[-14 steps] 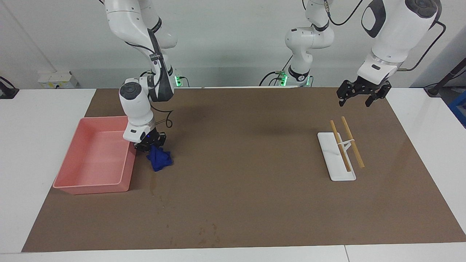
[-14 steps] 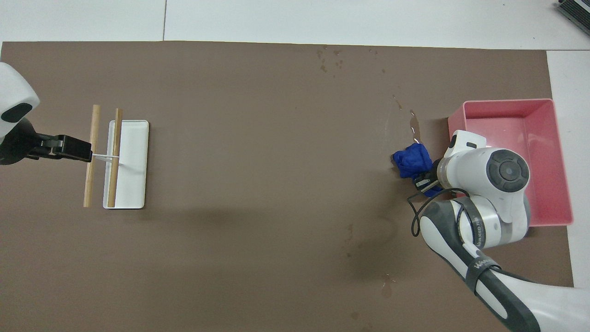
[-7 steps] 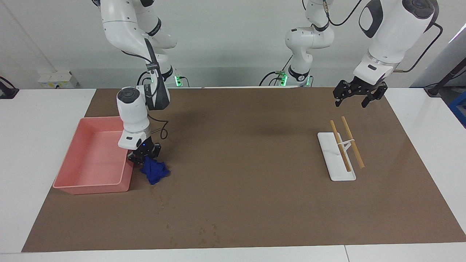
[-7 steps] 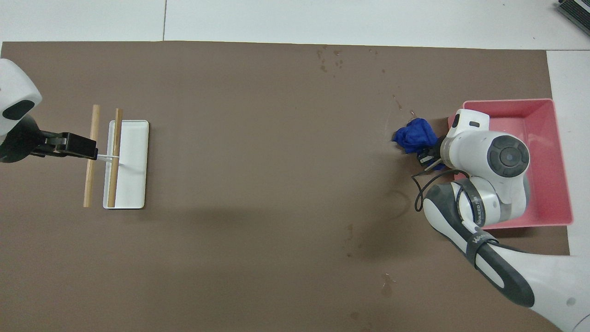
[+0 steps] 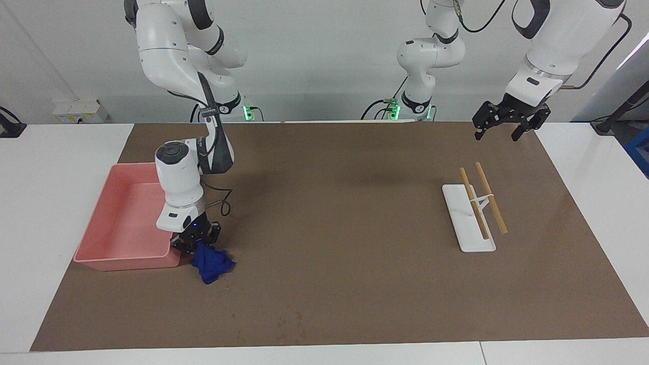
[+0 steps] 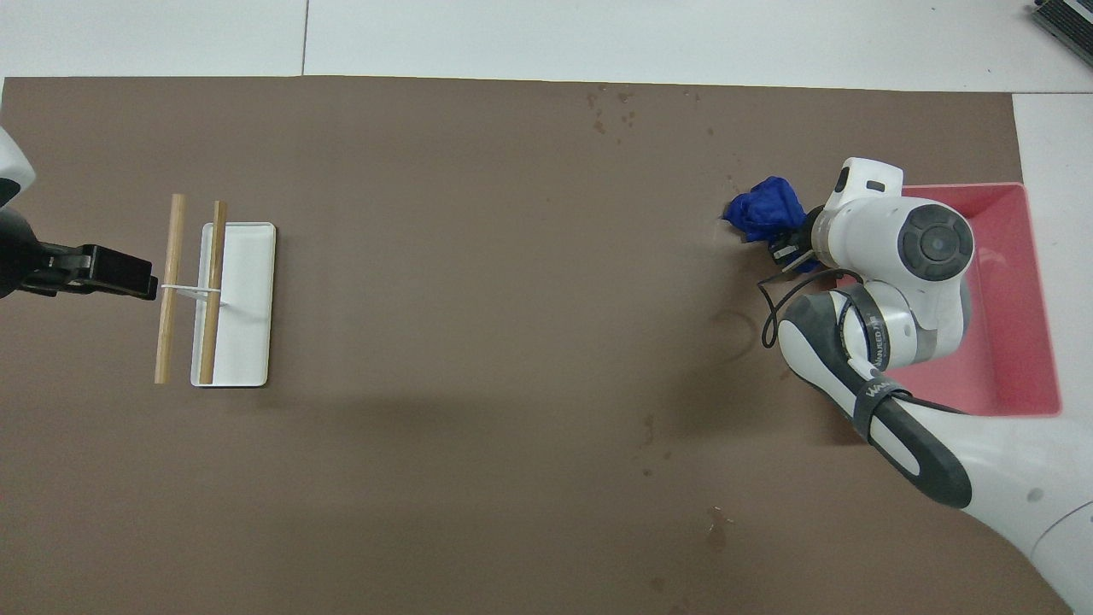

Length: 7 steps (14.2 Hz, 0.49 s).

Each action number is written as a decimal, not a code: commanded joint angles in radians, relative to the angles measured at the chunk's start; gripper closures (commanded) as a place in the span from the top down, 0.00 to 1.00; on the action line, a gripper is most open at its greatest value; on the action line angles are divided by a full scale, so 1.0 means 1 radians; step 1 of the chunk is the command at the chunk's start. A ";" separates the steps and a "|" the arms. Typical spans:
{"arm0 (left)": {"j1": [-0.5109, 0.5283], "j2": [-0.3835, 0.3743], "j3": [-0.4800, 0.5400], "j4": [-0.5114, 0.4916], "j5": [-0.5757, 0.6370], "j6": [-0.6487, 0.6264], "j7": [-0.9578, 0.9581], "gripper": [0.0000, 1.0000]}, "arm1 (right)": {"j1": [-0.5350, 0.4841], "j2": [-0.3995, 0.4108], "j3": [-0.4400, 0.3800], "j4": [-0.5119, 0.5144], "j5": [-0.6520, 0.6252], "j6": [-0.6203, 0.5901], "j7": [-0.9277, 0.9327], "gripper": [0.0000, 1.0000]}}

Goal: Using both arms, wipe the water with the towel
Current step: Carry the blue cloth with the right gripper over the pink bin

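A crumpled blue towel (image 5: 211,266) (image 6: 767,210) lies pressed on the brown mat beside the pink tray's corner farthest from the robots. My right gripper (image 5: 197,249) (image 6: 783,248) is shut on the towel's upper edge, wrist tilted a little off straight down. Water shows as small dark drip blotches (image 5: 290,324) (image 6: 611,111) farther from the robots, near the mat's edge. The wet streak beside the tray is mostly covered by the towel. My left gripper (image 5: 497,133) (image 6: 145,280) hangs open in the air over the mat at the left arm's end, holding nothing.
A pink tray (image 5: 127,263) (image 6: 1047,299) stands at the right arm's end, touching the right wrist's side. A white rack with two wooden rods (image 5: 469,223) (image 6: 243,299) lies under and just past the left gripper. A few more faint spots (image 6: 716,534) mark the mat nearer the robots.
The right gripper dragged the towel along the tray's side, away from the robots, over the wet streak. The left gripper rose slightly in place.
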 commanded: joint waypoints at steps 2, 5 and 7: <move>0.017 -0.004 -0.011 -0.001 -0.014 -0.016 0.004 1.00 | 0.012 0.152 0.006 0.118 -0.032 0.058 -0.013 0.00; 0.015 -0.004 -0.011 -0.001 -0.014 -0.016 0.004 1.00 | 0.012 0.152 0.007 0.118 -0.035 0.054 -0.014 0.00; 0.015 -0.004 -0.011 -0.001 -0.012 -0.016 0.004 1.00 | 0.012 0.152 0.007 0.118 -0.035 0.051 -0.011 0.00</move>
